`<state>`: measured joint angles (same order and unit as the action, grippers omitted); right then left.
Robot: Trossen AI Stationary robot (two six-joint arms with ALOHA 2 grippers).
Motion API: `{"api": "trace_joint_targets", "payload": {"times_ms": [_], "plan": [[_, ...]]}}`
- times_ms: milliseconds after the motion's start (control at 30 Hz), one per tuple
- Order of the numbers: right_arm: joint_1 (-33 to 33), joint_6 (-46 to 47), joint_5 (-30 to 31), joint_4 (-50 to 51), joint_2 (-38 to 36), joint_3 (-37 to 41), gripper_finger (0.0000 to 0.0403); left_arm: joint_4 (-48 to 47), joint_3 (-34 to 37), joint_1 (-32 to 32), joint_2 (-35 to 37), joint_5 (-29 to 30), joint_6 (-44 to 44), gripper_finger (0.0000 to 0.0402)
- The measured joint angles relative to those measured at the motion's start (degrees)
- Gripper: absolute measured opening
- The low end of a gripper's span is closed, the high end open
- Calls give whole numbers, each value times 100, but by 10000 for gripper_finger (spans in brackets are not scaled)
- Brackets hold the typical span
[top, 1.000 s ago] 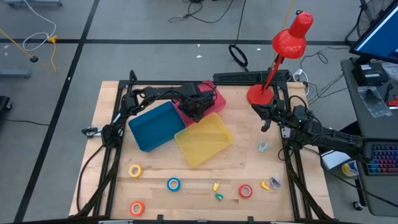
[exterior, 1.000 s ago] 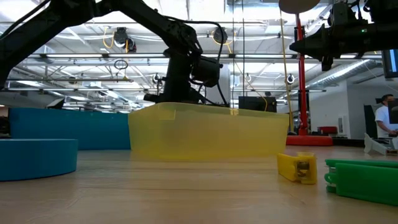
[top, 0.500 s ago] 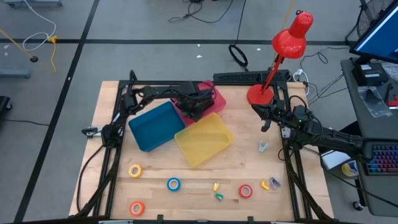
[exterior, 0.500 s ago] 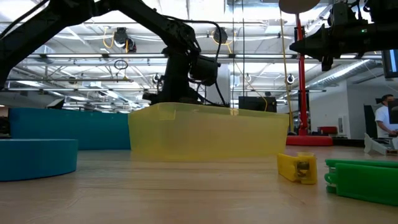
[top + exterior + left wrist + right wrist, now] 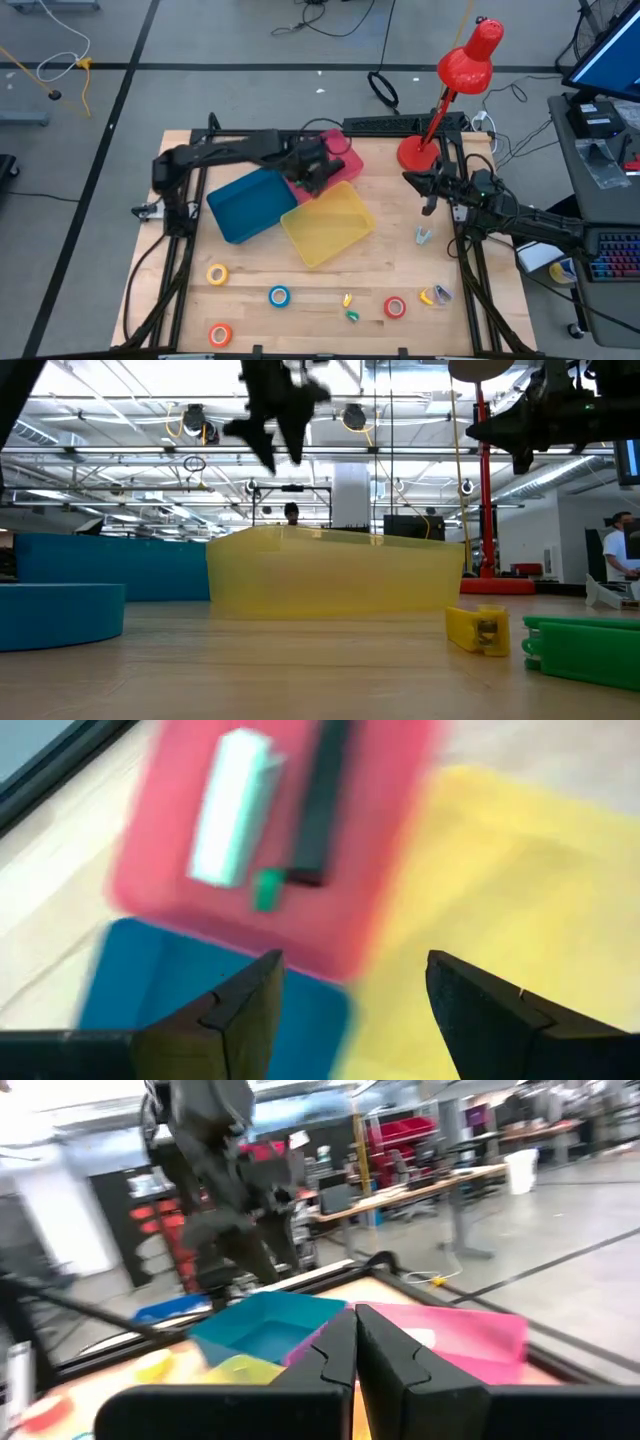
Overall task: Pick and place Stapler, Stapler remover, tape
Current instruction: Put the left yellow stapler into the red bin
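Note:
My left gripper (image 5: 322, 172) (image 5: 350, 970) hangs open above the pink bin (image 5: 347, 158), pointing steeply down, with nothing between its fingers. In the pink bin (image 5: 150, 890) lie a pale stapler (image 5: 232, 808), a black stapler (image 5: 320, 805) and a small green piece (image 5: 265, 890). The tape rolls lie flat near the table's front edge: yellow (image 5: 217, 273), blue (image 5: 279, 296), orange (image 5: 220, 334) and red (image 5: 395, 307). Small staple removers (image 5: 349, 308) (image 5: 435, 295) (image 5: 423, 236) lie among them. My right gripper (image 5: 428, 203) (image 5: 355, 1320) is shut and held above the table's right side.
A blue bin (image 5: 248, 202) and a yellow bin (image 5: 328, 224) stand beside the pink one at the table's middle. A red desk lamp (image 5: 418, 152) stands at the far right. In the low view a yellow piece (image 5: 478, 630) and a green piece (image 5: 585, 650) lie close by.
My left gripper has risen from down inside the pink bin to well above the bins' rims, and its arm has lifted with it. The bins and the tape rolls have stayed where they were.

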<state>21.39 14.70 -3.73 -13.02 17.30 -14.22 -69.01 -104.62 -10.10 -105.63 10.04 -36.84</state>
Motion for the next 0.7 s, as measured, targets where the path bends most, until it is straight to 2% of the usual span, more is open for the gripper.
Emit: {"api": "trace_joint_targets", "payload": {"times_ms": [167,267,467,700], "plan": [[-2,29,-406,0,0,0,0,1052,-2,1072,171,25,-35,236],[-4,64,-411,0,0,0,0,1798,-4,1705,23,95,-451,231],[-5,114,-408,-1,2,0,0,2764,-4,2515,-470,127,-1908,221],[-7,111,-409,-11,2,0,0,3194,-4,2927,-1123,-521,-3766,220]]}}
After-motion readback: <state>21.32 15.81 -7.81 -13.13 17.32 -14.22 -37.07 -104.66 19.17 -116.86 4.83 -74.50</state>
